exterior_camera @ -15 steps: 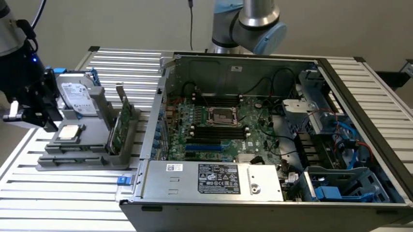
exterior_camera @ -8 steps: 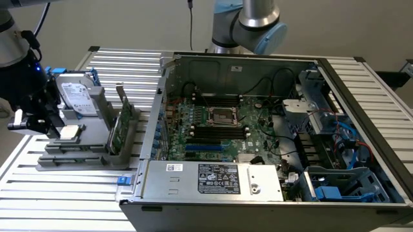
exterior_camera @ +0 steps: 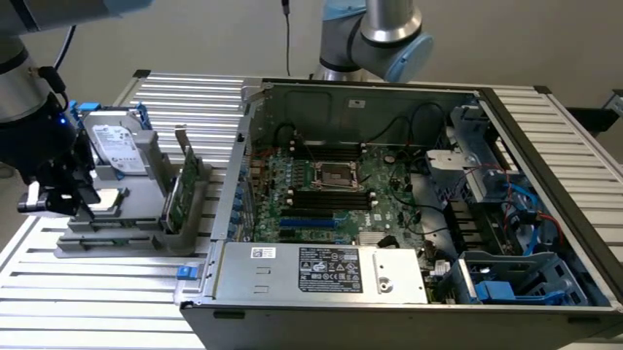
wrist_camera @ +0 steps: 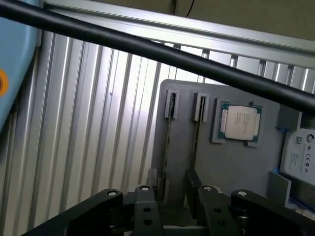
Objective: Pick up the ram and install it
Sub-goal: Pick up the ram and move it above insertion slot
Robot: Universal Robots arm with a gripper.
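While poised low over the grey holder (wrist_camera: 236, 167), found gripper (wrist_camera: 172, 182) with jaws part open and clamped on nothing. Observed fingers (wrist_camera: 192, 184) hanging at the holder's end, roughly in line with two narrow slots. Located ram (wrist_camera: 168, 140) standing on edge in one of those slots, seen as a thin dark strip running toward the fingers. Unable to tell whether touched by either finger. Noted second stick (wrist_camera: 196, 135) of like kind in the neighbouring slot, parallel and just beside. Recorded processor chip (wrist_camera: 239, 123), silver-topped, lying flat in a square recess next to that second stick. Logged hard drive (wrist_camera: 301, 157) with white label beyond the chip. Observed black cable (wrist_camera: 147, 46) crossing slantwise above the slatted table (wrist_camera: 88, 123).

Placed gripper (exterior_camera: 60, 198) at the exterior view's left, over the grey holder (exterior_camera: 117, 248). Noted hard drive (exterior_camera: 115, 142) and green card (exterior_camera: 185, 186) both upright in the holder, card nearer the computer case (exterior_camera: 545, 168). Found case lying open on the slatted table (exterior_camera: 98, 292) toward the exterior view's right, motherboard (exterior_camera: 389, 211) exposed, long dark slots (exterior_camera: 331, 198) visible on it.
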